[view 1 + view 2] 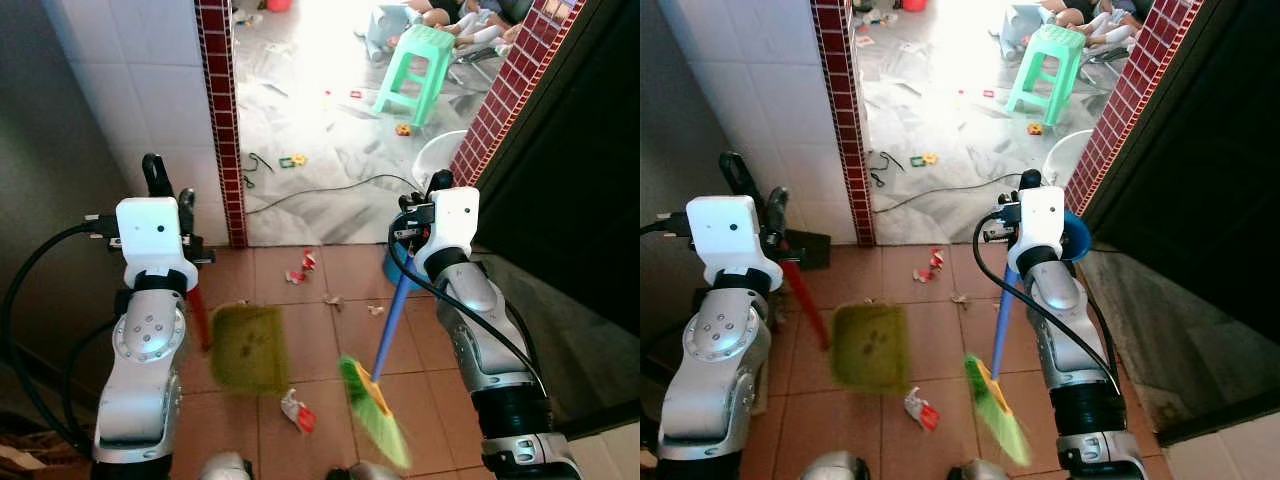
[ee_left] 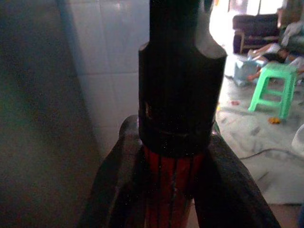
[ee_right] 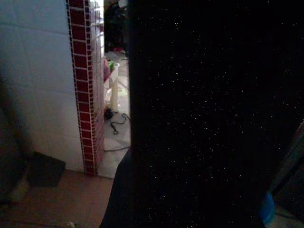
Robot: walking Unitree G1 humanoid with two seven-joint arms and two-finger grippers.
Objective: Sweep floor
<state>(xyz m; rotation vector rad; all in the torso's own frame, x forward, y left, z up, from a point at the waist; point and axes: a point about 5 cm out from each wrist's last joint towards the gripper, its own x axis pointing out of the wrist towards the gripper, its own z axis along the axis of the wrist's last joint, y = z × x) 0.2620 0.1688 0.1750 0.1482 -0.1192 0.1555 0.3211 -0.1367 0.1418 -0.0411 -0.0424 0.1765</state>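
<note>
My left arm (image 1: 140,380) and right arm (image 1: 495,350) are built of silver, rounded metal segments. On the left forearm I see a circular joint cover (image 1: 148,337) ringed with small dark screws. Each wrist carries a white, box-shaped housing (image 1: 148,232) with two small dark dots on its face; the right one (image 1: 452,222) matches it. Thick black cables (image 1: 30,270) loop from the left housing down beside the arm, and another black cable (image 1: 470,310) runs along the right forearm. A black collar (image 1: 512,410) bands the right arm lower down. The left gripper (image 1: 165,188) has long black fingers (image 2: 116,190).
</note>
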